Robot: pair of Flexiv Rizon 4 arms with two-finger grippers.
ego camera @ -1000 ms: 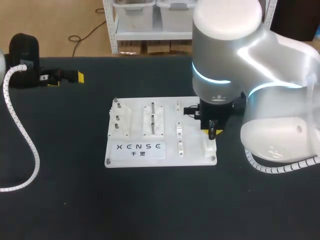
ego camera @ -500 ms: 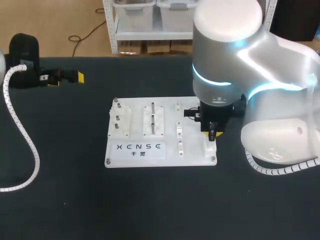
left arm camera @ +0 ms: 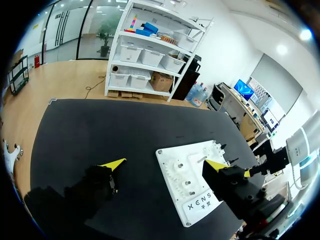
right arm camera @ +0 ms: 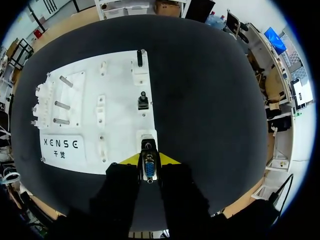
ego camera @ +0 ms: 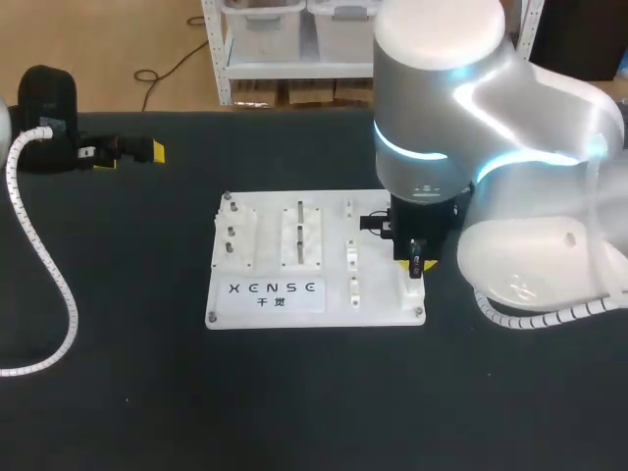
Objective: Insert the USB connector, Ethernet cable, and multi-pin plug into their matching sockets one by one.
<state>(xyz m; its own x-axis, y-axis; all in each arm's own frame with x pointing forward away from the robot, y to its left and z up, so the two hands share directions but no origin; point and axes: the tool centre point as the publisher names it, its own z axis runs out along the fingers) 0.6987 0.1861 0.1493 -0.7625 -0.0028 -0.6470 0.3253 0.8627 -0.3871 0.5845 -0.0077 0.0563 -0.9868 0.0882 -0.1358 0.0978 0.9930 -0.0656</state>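
The right gripper [right arm camera: 149,161] is clamping its yellow-tipped fingers on the metal-shelled, blue-faced multi-pin plug [right arm camera: 149,169]; it is holding the plug upright over a white socket block [right arm camera: 146,137] at the edge of the white rectangular plastic socket board [right arm camera: 120,100]; whether plug and block are touching cannot be told. Ahead along that edge, a nearer black connector [right arm camera: 143,101] and a farther black connector [right arm camera: 140,57] are standing in white mounts. The left gripper [left arm camera: 165,164] is sitting well apart from the board, fingers spread wide and gripping nothing.
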